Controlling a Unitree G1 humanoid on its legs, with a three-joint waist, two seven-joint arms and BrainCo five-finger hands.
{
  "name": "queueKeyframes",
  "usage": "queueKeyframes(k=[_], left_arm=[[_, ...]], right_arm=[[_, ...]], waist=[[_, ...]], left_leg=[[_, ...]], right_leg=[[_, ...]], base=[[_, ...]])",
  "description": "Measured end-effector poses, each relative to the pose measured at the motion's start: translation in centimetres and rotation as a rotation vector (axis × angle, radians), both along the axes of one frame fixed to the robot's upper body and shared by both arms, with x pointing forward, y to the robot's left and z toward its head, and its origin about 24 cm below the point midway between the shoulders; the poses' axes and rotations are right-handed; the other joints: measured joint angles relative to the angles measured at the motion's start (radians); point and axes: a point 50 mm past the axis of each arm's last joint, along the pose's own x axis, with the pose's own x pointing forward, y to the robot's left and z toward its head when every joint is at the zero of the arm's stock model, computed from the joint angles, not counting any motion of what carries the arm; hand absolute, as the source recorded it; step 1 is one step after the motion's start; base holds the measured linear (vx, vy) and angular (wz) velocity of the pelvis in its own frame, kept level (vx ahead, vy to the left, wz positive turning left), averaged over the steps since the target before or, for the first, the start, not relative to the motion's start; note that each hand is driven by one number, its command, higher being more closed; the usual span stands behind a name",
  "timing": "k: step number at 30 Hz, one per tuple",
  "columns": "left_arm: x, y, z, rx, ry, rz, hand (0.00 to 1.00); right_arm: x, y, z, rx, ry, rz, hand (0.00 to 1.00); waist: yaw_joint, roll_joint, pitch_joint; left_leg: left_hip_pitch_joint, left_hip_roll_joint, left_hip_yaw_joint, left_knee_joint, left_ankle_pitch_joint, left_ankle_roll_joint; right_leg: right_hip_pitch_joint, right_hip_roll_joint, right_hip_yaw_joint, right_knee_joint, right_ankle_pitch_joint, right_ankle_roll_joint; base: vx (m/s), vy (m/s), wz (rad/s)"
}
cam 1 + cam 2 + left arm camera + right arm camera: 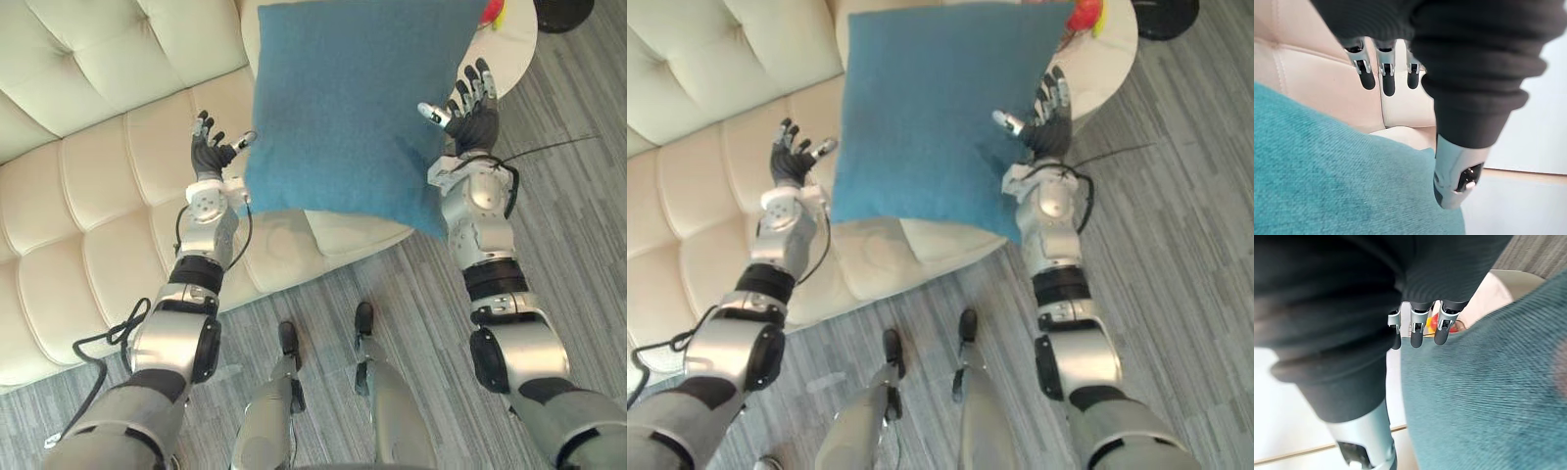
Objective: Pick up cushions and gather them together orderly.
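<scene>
Above the cream sofa [98, 196], blue cushion [353, 108] held between raised left hand [209, 152] and right hand [475, 117], fingers straight.

My left arm [196, 264] and right arm [485, 245] reach up and forward; my left hand [210, 153] and right hand [474, 119] face palm to palm, fingers straight, thumbs inward.

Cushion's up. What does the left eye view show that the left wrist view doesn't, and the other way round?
Left eye view: the right hand flat against the square blue fabric cushion, opposite the left hand, plus the grey striped floor and a round white table. Left wrist view: up close, the left hand's straight fingers, thumb beside the cushion's edge. Both: the cushion and the cream tufted sofa.
</scene>
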Motion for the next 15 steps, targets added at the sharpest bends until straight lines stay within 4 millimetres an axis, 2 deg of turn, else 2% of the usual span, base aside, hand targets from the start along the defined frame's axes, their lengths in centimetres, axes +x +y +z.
queueKeyframes(k=[11,15], left_arm=[[0.2,0.4,-0.7,0.012,0.062,0.027,0.00],[0.2,0.2,-1.6,-0.033,0.088,0.033,0.00]], right_arm=[[1.1,0.3,1.3,-0.093,0.040,-0.110,0.00],[1.7,1.7,0.9,-0.128,0.081,-0.090,0.00]], waist=[[-0.012,0.000,0.001],[-0.031,0.000,0.001]], left_leg=[[-0.042,-0.001,0.033,-0.002,0.010,0.004],[-0.045,0.001,0.034,-0.003,0.010,0.004]], right_leg=[[-0.052,-0.001,0.014,0.003,0.002,-0.001],[-0.056,0.002,0.017,0.002,0.005,-0.002]], base=[[0.04,-0.006,-0.03],[0.05,-0.021,-0.03]])
